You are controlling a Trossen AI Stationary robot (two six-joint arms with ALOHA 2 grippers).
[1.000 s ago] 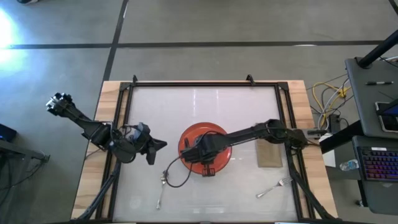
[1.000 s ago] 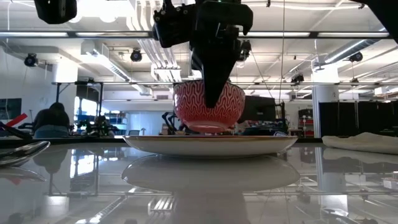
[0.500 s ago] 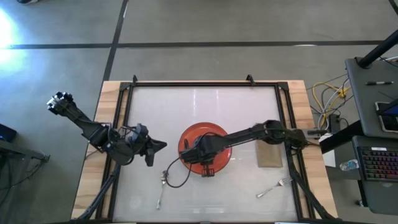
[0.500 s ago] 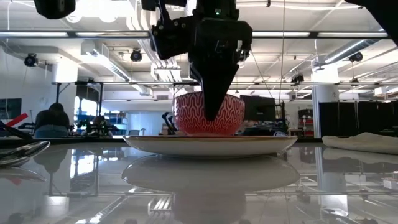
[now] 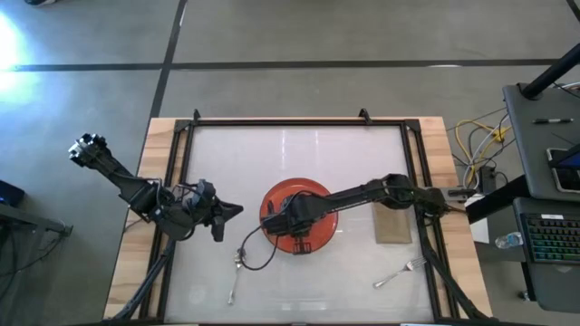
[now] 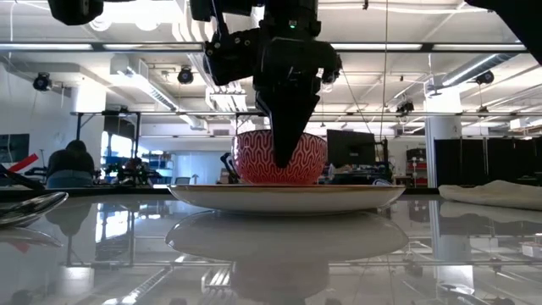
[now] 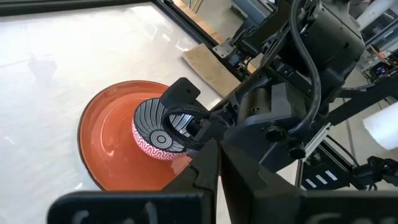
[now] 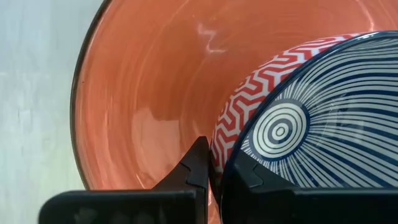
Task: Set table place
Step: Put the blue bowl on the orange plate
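Note:
A bowl [image 6: 254, 161], red zigzag outside and dark striped inside, is down at the middle of an orange-red plate [image 5: 281, 197] in the middle of the white table [image 5: 299, 154]. In the left wrist view the bowl [image 7: 158, 134] is upright. The plate's rim [image 6: 339, 195] hides its foot. My right gripper [image 8: 217, 171] is shut on the bowl. My left gripper [image 5: 237, 210] hangs shut and empty left of the plate. My right gripper pinches the bowl's rim [image 8: 231, 148] on its near side, one finger [image 8: 198, 158] outside on the zigzag wall and one inside. The fingers come from above, pointing down. The bowl is upright, with its bottom down on the plate.
A spoon [image 5: 234, 276] lies near the front edge, left of the plate. A fork [image 5: 399, 272] lies at the front right. A brown napkin [image 5: 391, 224] lies right of the plate. A loop of black cable [image 5: 258, 258] hangs by the spoon.
My right gripper has gone down with the bowl, still shut on its rim. The bowl, held clear above the plate a second ago, has come down to the plate's surface.

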